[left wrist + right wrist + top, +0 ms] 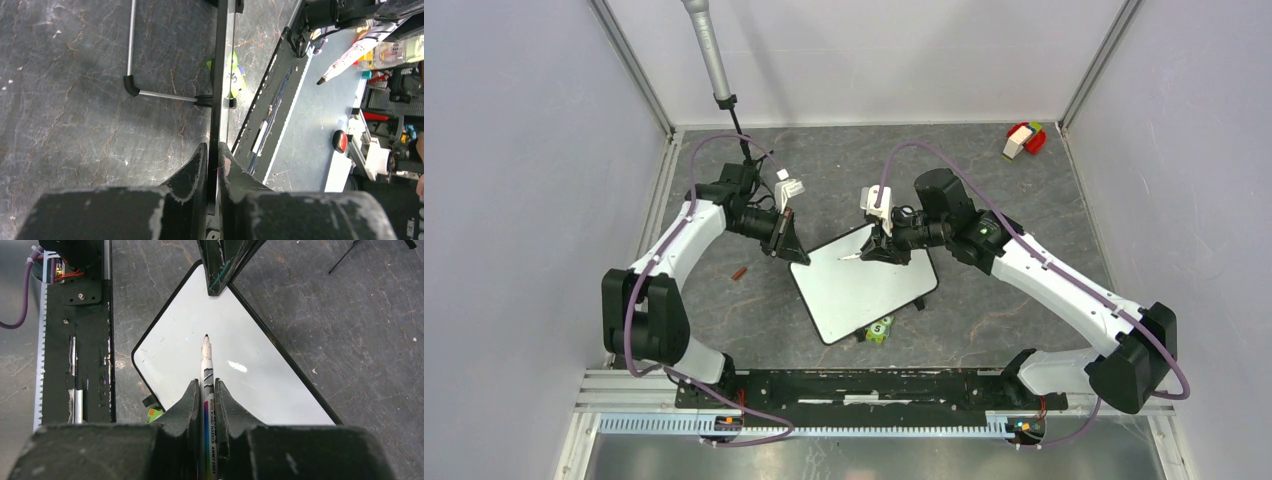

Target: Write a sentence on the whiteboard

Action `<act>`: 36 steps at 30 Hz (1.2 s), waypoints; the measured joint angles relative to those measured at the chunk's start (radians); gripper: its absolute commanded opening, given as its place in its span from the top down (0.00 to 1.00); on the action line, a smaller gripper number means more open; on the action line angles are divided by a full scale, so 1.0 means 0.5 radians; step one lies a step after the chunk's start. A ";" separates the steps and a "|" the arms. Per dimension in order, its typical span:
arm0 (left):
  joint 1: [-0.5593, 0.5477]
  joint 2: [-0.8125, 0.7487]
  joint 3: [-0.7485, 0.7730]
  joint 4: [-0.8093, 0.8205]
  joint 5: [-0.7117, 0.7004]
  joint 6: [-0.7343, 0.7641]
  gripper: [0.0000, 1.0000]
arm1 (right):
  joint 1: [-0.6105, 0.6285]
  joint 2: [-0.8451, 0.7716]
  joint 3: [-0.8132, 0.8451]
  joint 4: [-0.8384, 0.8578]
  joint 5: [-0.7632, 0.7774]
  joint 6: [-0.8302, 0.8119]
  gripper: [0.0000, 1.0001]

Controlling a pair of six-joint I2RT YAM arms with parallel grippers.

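1 flat white rectangular whiteboard, thin black rim, set askew at the middle of the grey marbled surface.
1 left gripper, pressed together on the whiteboard's far corner rim.
1 right gripper, pinching a white marker pen, dark tip over the board; contact not discernible.

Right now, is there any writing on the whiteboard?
No, the whiteboard is bare white with no letters, only tiny specks, and the marker points at it.
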 measured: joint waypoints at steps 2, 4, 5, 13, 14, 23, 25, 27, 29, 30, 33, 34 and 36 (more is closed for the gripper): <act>-0.025 0.037 0.034 -0.015 0.020 0.028 0.93 | 0.000 -0.001 -0.001 0.000 0.000 -0.008 1.00; -0.050 0.056 0.058 -0.020 0.027 0.047 0.96 | 0.000 -0.001 -0.002 -0.002 -0.001 -0.014 1.00; -0.059 0.062 0.066 -0.020 0.027 0.054 0.97 | 0.000 -0.001 -0.002 -0.002 -0.001 -0.018 1.00; -0.113 0.117 0.143 -0.069 -0.006 0.137 0.97 | 0.000 -0.021 -0.026 -0.029 -0.008 -0.045 1.00; -0.114 0.121 0.151 -0.088 -0.008 0.156 0.97 | 0.000 -0.023 -0.028 -0.034 -0.009 -0.046 1.00; -0.114 0.105 0.160 -0.185 -0.064 0.296 0.97 | 0.007 -0.027 -0.035 -0.053 -0.024 -0.045 1.00; -0.113 0.102 0.172 -0.225 -0.079 0.334 0.97 | 0.014 -0.027 -0.035 -0.055 -0.024 -0.045 1.00; -0.112 0.102 0.199 -0.291 -0.099 0.382 0.97 | 0.025 -0.027 -0.035 -0.060 -0.026 -0.045 1.00; -0.112 0.108 0.236 -0.370 -0.113 0.433 0.97 | 0.031 -0.027 -0.035 -0.062 -0.026 -0.045 1.00; -0.112 0.121 0.265 -0.430 -0.116 0.467 0.96 | 0.036 -0.027 -0.035 -0.062 -0.026 -0.045 1.00; -0.113 0.188 0.350 -0.557 -0.153 0.549 0.60 | 0.046 -0.027 -0.035 -0.064 -0.026 -0.045 1.00; -0.113 0.209 0.368 -0.575 -0.171 0.564 0.51 | 0.050 -0.027 -0.035 -0.066 -0.026 -0.045 1.00; -0.115 0.228 0.373 -0.594 -0.222 0.570 0.41 | 0.058 -0.027 -0.035 -0.072 -0.025 -0.046 1.00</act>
